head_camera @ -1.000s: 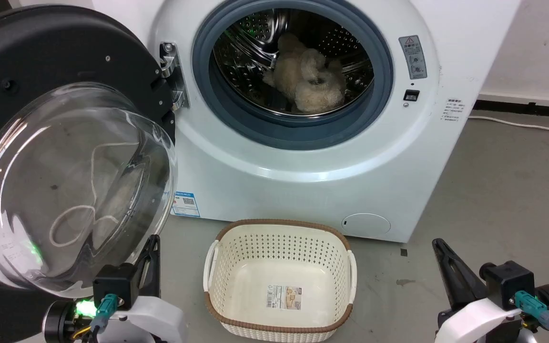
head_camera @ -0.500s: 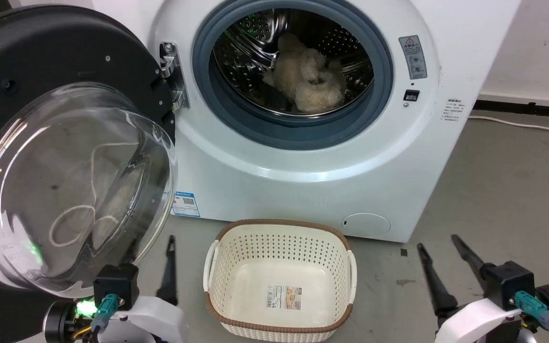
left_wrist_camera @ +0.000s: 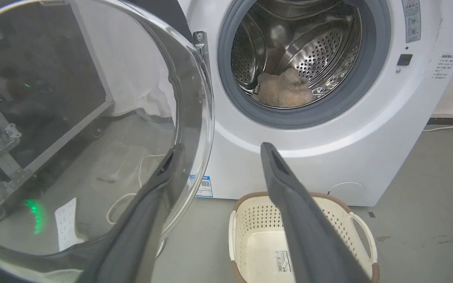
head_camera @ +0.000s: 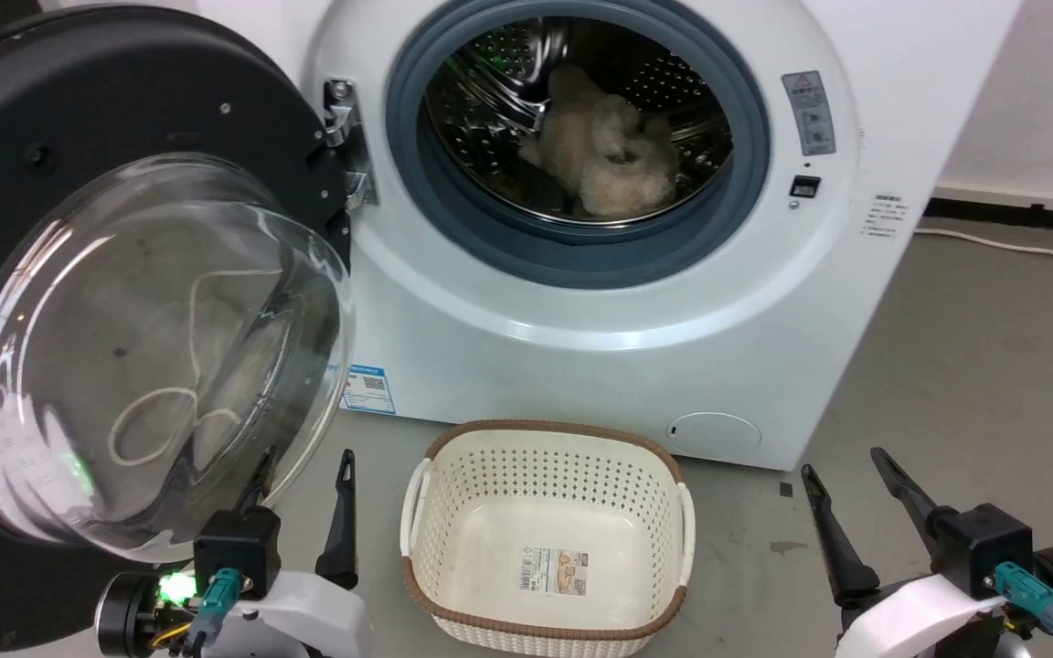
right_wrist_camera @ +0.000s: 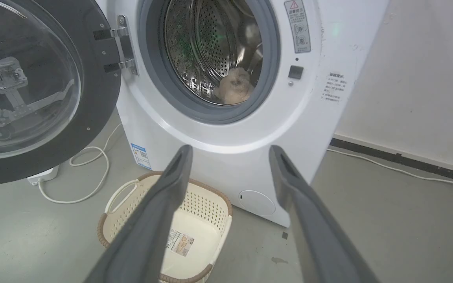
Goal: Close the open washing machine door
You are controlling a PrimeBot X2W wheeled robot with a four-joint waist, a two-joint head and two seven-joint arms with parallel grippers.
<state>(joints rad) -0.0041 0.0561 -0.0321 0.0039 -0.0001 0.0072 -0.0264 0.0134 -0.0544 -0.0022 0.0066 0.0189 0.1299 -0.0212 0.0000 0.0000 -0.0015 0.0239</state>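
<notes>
Blue QR-code sticker (head_camera: 367, 388) low on washing machine (head_camera: 581, 366) front, grey label (head_camera: 811, 111) with red warning triangle upper right, barcode label (head_camera: 556, 571) inside basket (head_camera: 545, 431), all wording illegible.

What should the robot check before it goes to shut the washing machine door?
1. Door shut: not ok, it stands wide open.
2. Left gripper free: ok, open and empty.
3. Right gripper free: ok, open and empty.
4. Fluffy thing fully inside the drum: ok.
5. Basket out of the door's swing: cannot tell; it sits on the floor before the washing machine.
</notes>
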